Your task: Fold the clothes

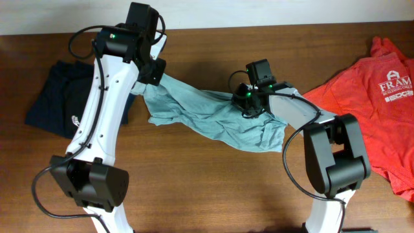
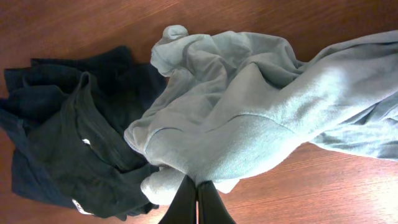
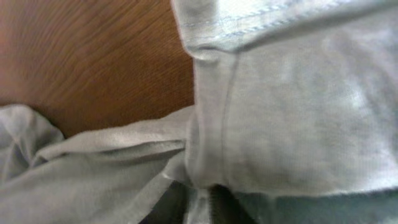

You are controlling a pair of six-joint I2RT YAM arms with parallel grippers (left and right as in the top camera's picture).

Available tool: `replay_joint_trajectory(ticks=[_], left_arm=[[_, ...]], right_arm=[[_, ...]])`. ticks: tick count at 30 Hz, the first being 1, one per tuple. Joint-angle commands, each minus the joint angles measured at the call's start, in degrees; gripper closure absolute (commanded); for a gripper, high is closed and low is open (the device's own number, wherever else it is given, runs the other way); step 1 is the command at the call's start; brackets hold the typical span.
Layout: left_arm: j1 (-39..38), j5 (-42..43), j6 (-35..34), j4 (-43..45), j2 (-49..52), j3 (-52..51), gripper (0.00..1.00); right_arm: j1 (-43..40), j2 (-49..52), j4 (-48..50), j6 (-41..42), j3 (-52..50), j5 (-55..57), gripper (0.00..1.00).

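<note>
The pale grey-blue T-shirt (image 3: 298, 112) lies almost against the right wrist lens, a stitched seam running down it. Just below, the right gripper (image 3: 199, 208) looks nearly closed, its dark fingers nipping a gather of that cloth. In the left wrist view the left gripper (image 2: 198, 190) is fully closed on a rolled edge of the same shirt, which bunches above it and overlaps the crumpled navy T-shirt (image 2: 68, 143) beside it. From overhead the grey-blue shirt hangs as a twisted band between the two arms over the wooden table (image 1: 213, 194), with the red T-shirt (image 1: 375, 116) well apart at the far right. Both holds seem to sit on arbitrary folds rather than corners, so pulling apart may rope the fabric instead of spreading it. A thin pinch could slip free, and the left end could drag or settle on the navy shirt.
</note>
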Motion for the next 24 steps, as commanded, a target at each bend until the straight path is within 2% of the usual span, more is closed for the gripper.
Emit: replay_joint_trajectory(ticks=[1, 6, 14, 24], left_arm=[[0.02, -0.28, -0.5, -0.24, -1.01, 1.22, 1.0], [0.07, -0.55, -0.5, -0.15, -1.4, 1.4, 1.0], [0.09, -2.43, -0.55, -1.22, -4.35, 7.26, 0.99], [-0.76, -2.36, -0.5, -4.7, -13.18, 21.92, 0.99]], right_arm=[[-0.7, -0.76, -0.17, -1.77, -0.17, 0.24, 0.95], [-3.48, -5.75, -5.31, -9.46, 1.14, 1.01, 0.96], [-10.1, -20.9, -17.29, -21.86, 3.91, 13.29, 0.96], [-16.85, -43.52, -19.3, -31.82, 4.07, 16.61, 0.96]])
